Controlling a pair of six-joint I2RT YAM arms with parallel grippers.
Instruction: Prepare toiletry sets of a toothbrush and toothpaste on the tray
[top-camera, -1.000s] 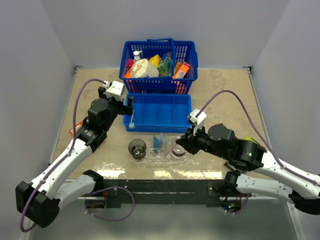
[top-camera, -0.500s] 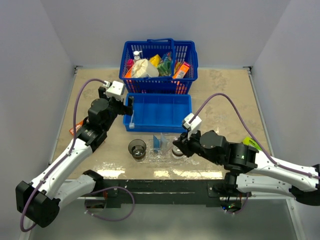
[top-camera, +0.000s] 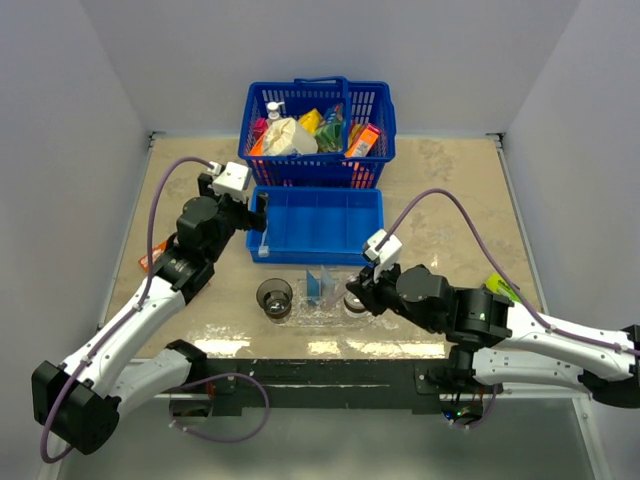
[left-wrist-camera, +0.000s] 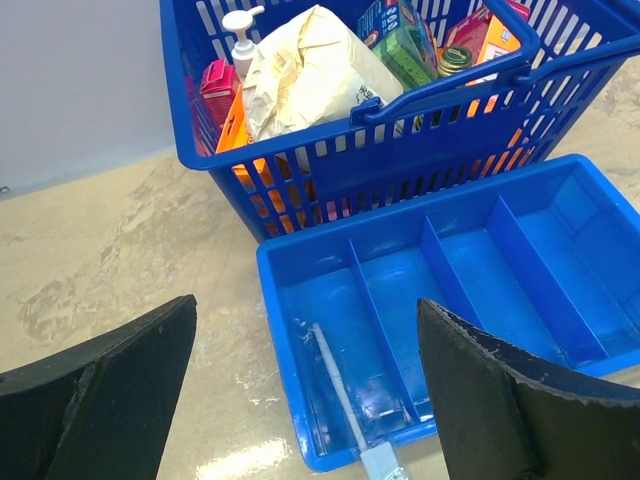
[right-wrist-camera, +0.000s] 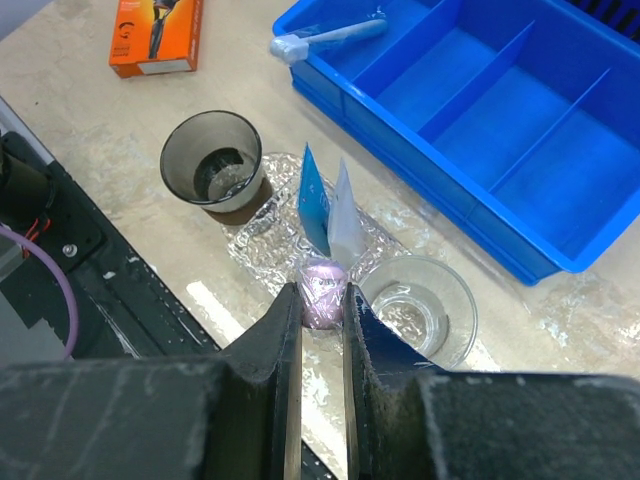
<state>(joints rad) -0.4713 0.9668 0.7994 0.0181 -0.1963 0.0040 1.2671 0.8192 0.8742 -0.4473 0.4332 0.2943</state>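
Right hand (right-wrist-camera: 322, 300) pinches toothbrush (right-wrist-camera: 322, 278) above tray (right-wrist-camera: 262, 232); left hand (left-wrist-camera: 305, 330) agape, empty; two cups (right-wrist-camera: 212, 160) (right-wrist-camera: 415, 305), two tubes (right-wrist-camera: 314, 200) (right-wrist-camera: 346, 215)

Toothbrush (right-wrist-camera: 322, 280) shaft hidden behind right jaws; basket (left-wrist-camera: 300, 185) cut by top edge.

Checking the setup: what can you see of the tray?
The tray is clear, bumpy plastic, lying flat before the bin. Two tubes, one blue, one white, stand on it. A smoky cup sits at one end, a clear cup at the other. The right gripper, pinching a pink-ended toothbrush, hangs over it.
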